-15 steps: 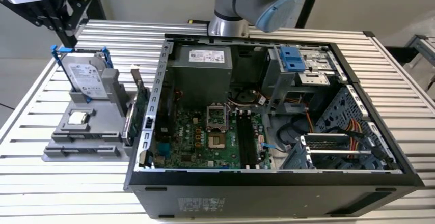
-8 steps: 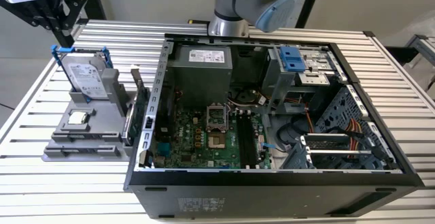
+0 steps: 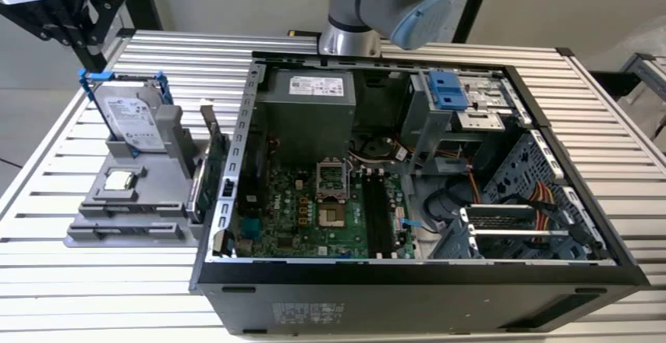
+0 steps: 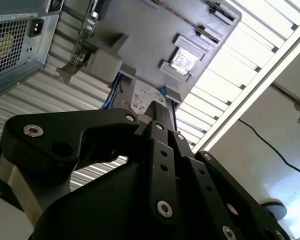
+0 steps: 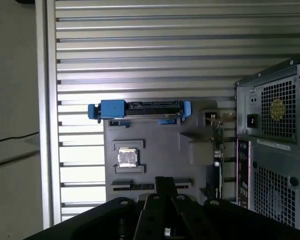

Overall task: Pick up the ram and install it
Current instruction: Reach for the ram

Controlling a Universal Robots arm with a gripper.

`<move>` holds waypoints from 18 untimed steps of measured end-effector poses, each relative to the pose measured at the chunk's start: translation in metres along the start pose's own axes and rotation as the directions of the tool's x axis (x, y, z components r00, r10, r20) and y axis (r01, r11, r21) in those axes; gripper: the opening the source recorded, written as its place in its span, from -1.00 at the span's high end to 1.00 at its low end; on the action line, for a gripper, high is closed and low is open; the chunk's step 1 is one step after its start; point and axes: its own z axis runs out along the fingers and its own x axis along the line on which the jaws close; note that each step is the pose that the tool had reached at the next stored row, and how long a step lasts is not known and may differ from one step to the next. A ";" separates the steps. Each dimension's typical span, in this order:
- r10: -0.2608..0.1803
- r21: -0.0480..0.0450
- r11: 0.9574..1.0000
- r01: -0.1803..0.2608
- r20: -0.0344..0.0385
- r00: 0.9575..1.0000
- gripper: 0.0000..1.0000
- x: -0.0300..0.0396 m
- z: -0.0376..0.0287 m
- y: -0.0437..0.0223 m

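My gripper (image 4: 157,111) (image 5: 165,183) is black and its two fingers lie together with nothing between them. It hangs high over the ribbed table, behind the back of the open computer case (image 3: 416,281). The arm (image 3: 387,4) comes in at the exterior view's top. The ram stands in the grey fixture on the table. Black motherboard slots (image 3: 376,212) run crosswise inside the case, on the green motherboard (image 3: 302,218).
A grey fixture (image 3: 130,230) (image 5: 155,150) stands on the table at the exterior view's left. It carries a silver hard drive in a blue frame (image 3: 130,117) (image 5: 140,109), a small chip (image 3: 121,179) (image 5: 127,157) and a green card with a metal bracket (image 3: 207,175). The power supply (image 3: 307,113) (image 5: 277,107) fills the case's rear.
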 end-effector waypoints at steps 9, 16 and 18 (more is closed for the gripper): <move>0.000 0.000 1.000 0.000 0.000 1.000 1.00 0.0027 -0.0001 -0.0006; 0.000 0.000 1.000 0.000 0.000 1.000 1.00 0.0026 -0.0002 -0.0023; 0.000 0.000 1.000 0.000 0.000 1.000 1.00 0.0026 -0.0002 -0.0028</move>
